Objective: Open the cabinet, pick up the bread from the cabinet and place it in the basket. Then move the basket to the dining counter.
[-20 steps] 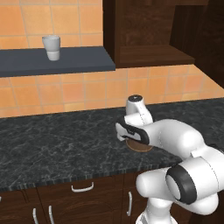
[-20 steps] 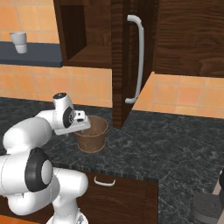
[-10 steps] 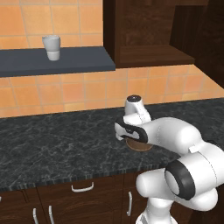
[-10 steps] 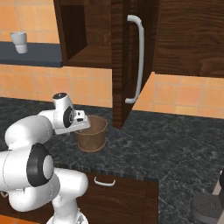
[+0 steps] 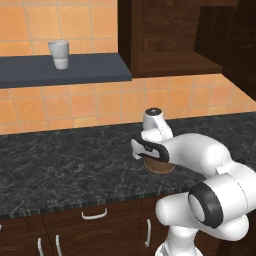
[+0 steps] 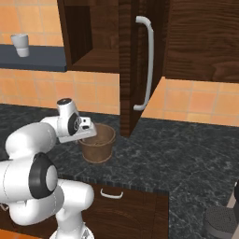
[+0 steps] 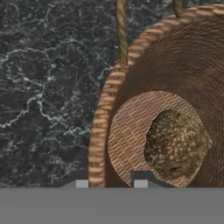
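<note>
The brown woven basket (image 6: 99,145) stands on the black granite counter (image 6: 186,154), below the cabinet (image 6: 93,32), whose door with the long silver handle (image 6: 147,60) hangs open. The bread (image 7: 175,144), a speckled brown roll, lies on the basket's (image 7: 144,78) floor. My gripper (image 7: 110,183) is at the basket's near-left rim, one fingertip (image 7: 81,183) outside the wall and the other inside, shut on it. In the left base view the hand (image 5: 150,150) covers most of the basket (image 5: 161,168). The dining counter is out of view.
A white cup (image 5: 59,54) stands on the dark wall shelf (image 5: 90,70) to the left. The open cabinet door (image 6: 128,70) juts out just right of the basket. Low drawers with curved handles (image 6: 111,194) run under the counter edge.
The fingers have closed from wide open onto the basket's rim. The arm and the basket have stayed where they were.
</note>
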